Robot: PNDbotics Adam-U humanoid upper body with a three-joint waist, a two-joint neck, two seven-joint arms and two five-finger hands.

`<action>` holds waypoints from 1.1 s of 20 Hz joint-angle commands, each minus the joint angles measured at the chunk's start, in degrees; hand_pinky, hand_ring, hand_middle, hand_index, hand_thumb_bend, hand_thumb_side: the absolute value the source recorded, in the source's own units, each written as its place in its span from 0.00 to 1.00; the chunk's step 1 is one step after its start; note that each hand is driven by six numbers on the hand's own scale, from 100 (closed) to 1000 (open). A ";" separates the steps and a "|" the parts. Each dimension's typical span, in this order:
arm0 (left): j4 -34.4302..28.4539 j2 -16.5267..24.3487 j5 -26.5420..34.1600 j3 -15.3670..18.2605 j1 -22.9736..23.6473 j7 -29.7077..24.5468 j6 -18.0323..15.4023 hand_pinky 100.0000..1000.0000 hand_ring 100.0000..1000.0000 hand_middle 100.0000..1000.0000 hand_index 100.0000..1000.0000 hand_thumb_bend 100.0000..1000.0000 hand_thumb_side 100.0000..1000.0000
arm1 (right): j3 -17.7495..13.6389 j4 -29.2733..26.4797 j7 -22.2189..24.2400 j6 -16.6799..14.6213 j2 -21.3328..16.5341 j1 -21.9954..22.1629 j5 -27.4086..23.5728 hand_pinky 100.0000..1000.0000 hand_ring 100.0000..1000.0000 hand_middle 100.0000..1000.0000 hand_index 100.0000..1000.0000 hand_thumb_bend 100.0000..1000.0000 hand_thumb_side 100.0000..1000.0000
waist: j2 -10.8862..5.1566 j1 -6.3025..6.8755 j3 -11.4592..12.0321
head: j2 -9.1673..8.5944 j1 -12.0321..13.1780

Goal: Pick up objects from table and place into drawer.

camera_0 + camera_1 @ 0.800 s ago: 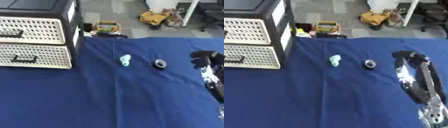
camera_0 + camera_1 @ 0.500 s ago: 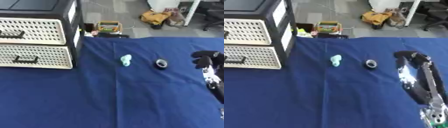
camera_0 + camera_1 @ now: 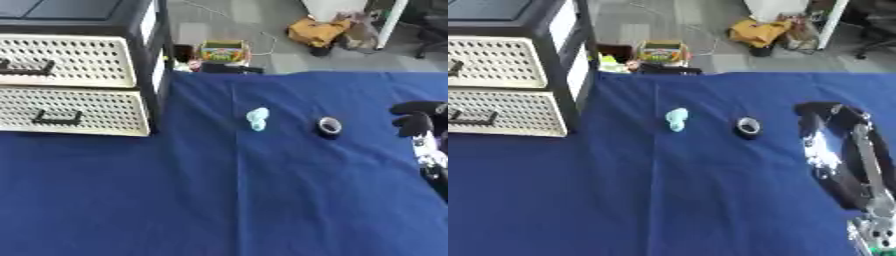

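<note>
Little has changed: my right robot hand (image 3: 418,116) still hovers at three o'clock, fingers curled, holding nothing. The small pale-blue object (image 3: 257,118) and black tape ring (image 3: 329,126) lie mid-surface; both cream perforated drawers (image 3: 68,105) remain closed.

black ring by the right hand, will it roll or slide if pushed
The black ring seems to lie flat, hole up, so it would probably slide on the blue cloth, not roll. Small and hollow, likely light. The right hand is apart from it.
</note>
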 commanded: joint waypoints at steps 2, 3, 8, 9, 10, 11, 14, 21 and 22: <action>-1.12 5.24 1.19 1.52 0.40 0.09 -0.11 0.44 0.27 0.37 0.65 0.00 0.35 | -0.79 -0.92 -0.67 -0.05 -1.66 0.38 0.44 0.57 0.66 0.30 0.66 0.02 0.73 | -2.03 0.32 -0.45 | 0.54 1.39; -1.12 5.74 1.51 1.57 0.61 -0.05 -0.03 0.44 0.27 0.37 0.66 0.00 0.34 | -0.83 -0.92 -0.77 -0.06 -1.67 0.51 0.41 0.57 0.66 0.30 0.66 0.02 0.73 | -2.21 0.41 -0.62 | 0.71 1.85; -1.12 8.64 3.21 2.48 1.10 -0.76 0.73 0.43 0.26 0.36 0.66 0.00 0.32 | -1.00 -0.92 -1.05 -0.05 -1.57 1.38 0.35 0.57 0.66 0.30 0.66 0.01 0.73 | -3.14 0.47 -0.96 | 1.03 2.78; -1.12 9.38 3.45 2.68 1.12 -0.78 0.90 0.43 0.27 0.36 0.67 0.00 0.31 | -1.03 -0.92 -1.09 -0.05 -1.51 1.56 0.37 0.57 0.66 0.30 0.66 0.02 0.73 | -3.30 0.45 -1.01 | 1.04 2.88; -1.12 10.22 3.62 2.87 1.10 -0.81 1.07 0.43 0.27 0.36 0.67 0.00 0.30 | -1.05 -0.92 -1.12 -0.01 -1.42 1.77 0.40 0.57 0.66 0.30 0.66 0.02 0.73 | -3.48 0.43 -1.08 | 1.03 2.99; -1.12 10.91 3.76 3.02 1.04 -0.84 1.23 0.43 0.27 0.36 0.67 0.00 0.30 | -1.06 -0.92 -1.15 0.01 -1.33 1.94 0.44 0.57 0.66 0.30 0.66 0.02 0.73 | -3.64 0.41 -1.16 | 0.99 3.07; -1.12 12.87 4.76 3.11 0.55 -1.74 2.03 0.45 0.27 0.32 0.67 0.00 0.31 | -1.13 -0.92 -1.30 -0.01 -1.17 2.43 0.52 0.57 0.66 0.30 0.66 0.01 0.73 | -4.14 0.30 -1.42 | 0.90 3.31; -1.12 15.61 8.55 3.05 -1.57 -6.71 3.31 0.47 0.27 0.33 0.68 0.00 0.31 | -1.08 -0.92 -1.56 -0.18 -0.74 2.98 0.30 0.57 0.66 0.31 0.66 0.03 0.74 | -4.68 -0.05 -1.27 | 1.42 3.29; -1.12 15.87 8.92 3.05 -1.74 -7.38 3.38 0.48 0.28 0.33 0.68 0.00 0.31 | -1.04 -0.92 -1.85 -0.34 -0.53 2.98 -0.06 0.57 0.66 0.32 0.67 0.05 0.77 | -4.68 -0.11 -1.25 | 1.68 3.19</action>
